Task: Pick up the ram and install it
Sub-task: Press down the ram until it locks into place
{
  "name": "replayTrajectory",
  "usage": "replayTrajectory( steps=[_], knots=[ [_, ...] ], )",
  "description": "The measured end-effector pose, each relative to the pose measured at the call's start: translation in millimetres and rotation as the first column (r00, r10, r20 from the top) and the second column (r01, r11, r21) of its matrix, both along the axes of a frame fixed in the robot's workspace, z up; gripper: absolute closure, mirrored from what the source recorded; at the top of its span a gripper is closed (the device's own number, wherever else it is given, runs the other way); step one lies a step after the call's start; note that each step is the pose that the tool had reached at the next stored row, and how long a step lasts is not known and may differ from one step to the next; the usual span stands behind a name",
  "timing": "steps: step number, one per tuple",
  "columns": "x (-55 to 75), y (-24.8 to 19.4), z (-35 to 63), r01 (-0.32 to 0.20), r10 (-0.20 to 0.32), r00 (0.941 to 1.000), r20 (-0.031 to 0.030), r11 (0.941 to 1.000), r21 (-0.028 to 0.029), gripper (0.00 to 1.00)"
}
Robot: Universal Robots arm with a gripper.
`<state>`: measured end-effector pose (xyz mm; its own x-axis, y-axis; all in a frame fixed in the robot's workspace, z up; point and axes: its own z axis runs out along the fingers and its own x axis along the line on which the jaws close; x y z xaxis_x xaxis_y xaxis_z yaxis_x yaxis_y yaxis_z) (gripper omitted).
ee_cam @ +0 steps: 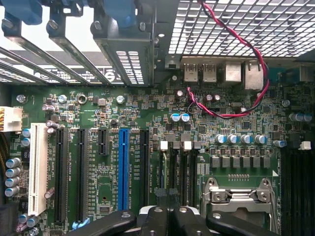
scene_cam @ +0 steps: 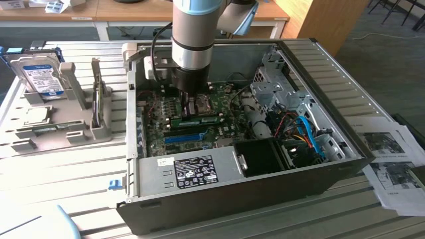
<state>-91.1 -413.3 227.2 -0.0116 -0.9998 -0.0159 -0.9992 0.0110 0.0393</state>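
Container: open black-and-grey metal computer case (scene_cam: 312,164) on slatted pale desk (scene_cam: 59,169), holding green motherboard (ee_cam: 98,113), caged drive bays and bundled blue and black cables.

Grey robot arm (scene_cam: 192,45) reaching down into case. Black-fingered pincer (ee_cam: 167,215) low over motherboard, fingers pressed together; whether anything is pinched between them cannot be told.

Long narrow green ram stick (scene_cam: 199,121) lying along memory-slot area, just beside pincer, between long blue expansion slot (ee_cam: 123,167) and metal-framed processor socket (ee_cam: 241,196). Black memory slots with white end clips (ee_cam: 186,162) directly ahead of pincer. White expansion slot (ee_cam: 38,172) further off, beyond blue one. Red-and-black twisted wire (ee_cam: 246,49) looping near rear ports, apart from pincer.

Second container: grey plastic rack (scene_cam: 63,117), outside case, well apart from pincer, holding upright hard drive with blue-and-white label (scene_cam: 40,74).

Writing: white sticker on silver power-supply box (scene_cam: 192,169), text unreadable. Printed sheets (scene_cam: 391,159) on desk beyond case, unreadable.

Clearance: case walls close around pincer; top open.
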Motion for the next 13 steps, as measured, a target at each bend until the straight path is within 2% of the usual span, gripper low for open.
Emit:
replayTrajectory(
  steps=[13],
  knots=[
    [0.0,-0.3,-2.0,0.0,0.0,1.0,0.0001,1.0,0.0001,0.91]
  ],
)
